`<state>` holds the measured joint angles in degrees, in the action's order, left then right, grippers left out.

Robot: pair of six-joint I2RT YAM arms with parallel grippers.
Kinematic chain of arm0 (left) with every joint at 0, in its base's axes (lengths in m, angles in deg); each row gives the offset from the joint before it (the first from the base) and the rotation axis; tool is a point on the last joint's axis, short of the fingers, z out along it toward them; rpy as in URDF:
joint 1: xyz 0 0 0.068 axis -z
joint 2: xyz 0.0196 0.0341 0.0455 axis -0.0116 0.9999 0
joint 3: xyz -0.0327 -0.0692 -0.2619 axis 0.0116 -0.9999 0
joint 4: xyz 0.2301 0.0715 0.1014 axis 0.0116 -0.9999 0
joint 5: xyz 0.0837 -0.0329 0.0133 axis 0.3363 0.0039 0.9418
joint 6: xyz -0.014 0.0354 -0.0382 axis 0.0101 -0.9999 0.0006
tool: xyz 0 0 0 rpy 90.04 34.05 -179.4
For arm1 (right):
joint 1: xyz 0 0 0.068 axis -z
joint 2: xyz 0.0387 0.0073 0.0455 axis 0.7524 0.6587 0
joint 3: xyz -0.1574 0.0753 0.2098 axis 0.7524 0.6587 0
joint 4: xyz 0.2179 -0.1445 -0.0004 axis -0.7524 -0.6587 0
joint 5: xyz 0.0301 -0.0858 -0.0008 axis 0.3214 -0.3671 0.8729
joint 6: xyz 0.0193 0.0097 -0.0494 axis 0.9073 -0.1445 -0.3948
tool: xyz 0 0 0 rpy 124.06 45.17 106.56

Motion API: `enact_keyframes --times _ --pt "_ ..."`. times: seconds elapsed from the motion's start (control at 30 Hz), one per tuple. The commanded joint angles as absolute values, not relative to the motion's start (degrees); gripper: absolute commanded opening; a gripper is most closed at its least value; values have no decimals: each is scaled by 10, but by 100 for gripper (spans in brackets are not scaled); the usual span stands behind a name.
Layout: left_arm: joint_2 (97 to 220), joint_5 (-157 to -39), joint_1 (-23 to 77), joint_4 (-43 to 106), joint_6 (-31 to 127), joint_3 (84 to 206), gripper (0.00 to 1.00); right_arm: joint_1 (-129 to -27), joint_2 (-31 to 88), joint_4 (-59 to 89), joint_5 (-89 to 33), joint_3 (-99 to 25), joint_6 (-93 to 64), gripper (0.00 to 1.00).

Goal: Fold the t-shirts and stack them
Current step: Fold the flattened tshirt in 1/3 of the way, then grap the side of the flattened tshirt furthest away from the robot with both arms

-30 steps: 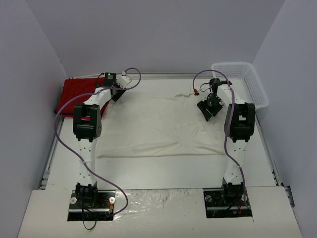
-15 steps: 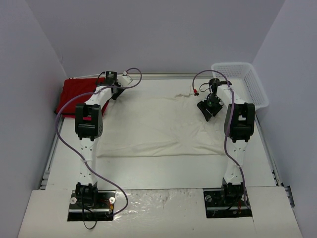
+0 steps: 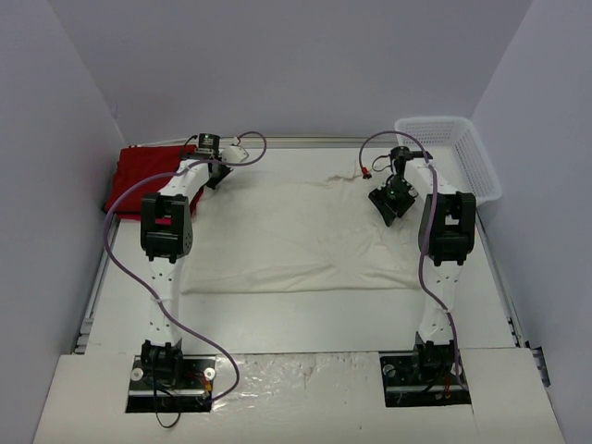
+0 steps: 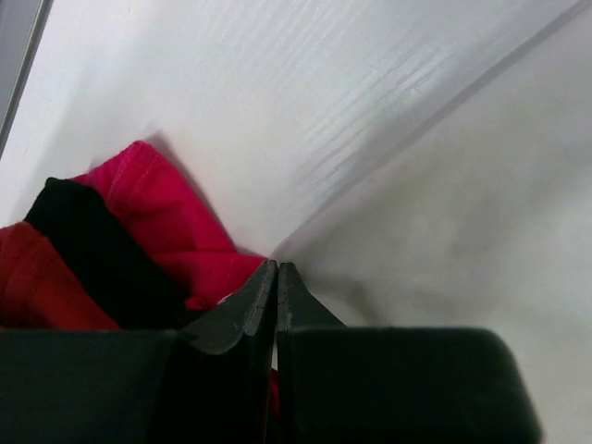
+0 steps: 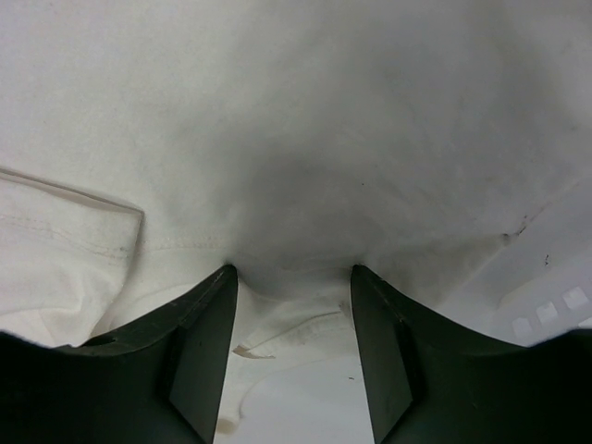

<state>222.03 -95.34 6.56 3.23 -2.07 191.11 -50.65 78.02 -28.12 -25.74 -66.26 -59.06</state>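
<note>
Top view: I see the cream-white t-shirt point(image 3: 296, 236) spread flat on the white table point(image 3: 296, 319), with grey walls point(image 3: 296, 65) all round. The red t-shirts point(image 3: 139, 176) are piled off its far-left corner and the mesh basket point(image 3: 462, 148) sits off its far-right.
Left wrist: the left gripper point(image 4: 276, 277) has its fingers pressed together at the shirt's edge, beside red cloth.
Right wrist: the right gripper point(image 5: 291, 277) has its fingers apart over the shirt.

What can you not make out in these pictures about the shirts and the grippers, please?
Top view: the left arm covers an edge of the folded bright red cloth shirts; their number is unreadable.
Left wrist view: the left gripper's shut fingers hide whether they pinch the large cream-white cloth shirt.
Right wrist view: around the open right gripper, the frame cuts off most of that shirt.
</note>
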Motion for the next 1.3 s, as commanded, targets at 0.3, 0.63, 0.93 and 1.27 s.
enact_keyframes --times 0.3,0.63,0.93,1.27 --pt "2166 -944 68 25 14 1885 2 -499 756 -261 -284 -657 -579 48" --pt "2121 -909 75 93 45 1847 2 -501 755 -192 -274 -741 -527 48" --pt "2111 -905 82 99 36 1839 2 -520 739 -195 -256 -720 -538 54" --pt "2094 -904 86 100 46 1818 2 -530 797 -158 -238 -833 -518 51"
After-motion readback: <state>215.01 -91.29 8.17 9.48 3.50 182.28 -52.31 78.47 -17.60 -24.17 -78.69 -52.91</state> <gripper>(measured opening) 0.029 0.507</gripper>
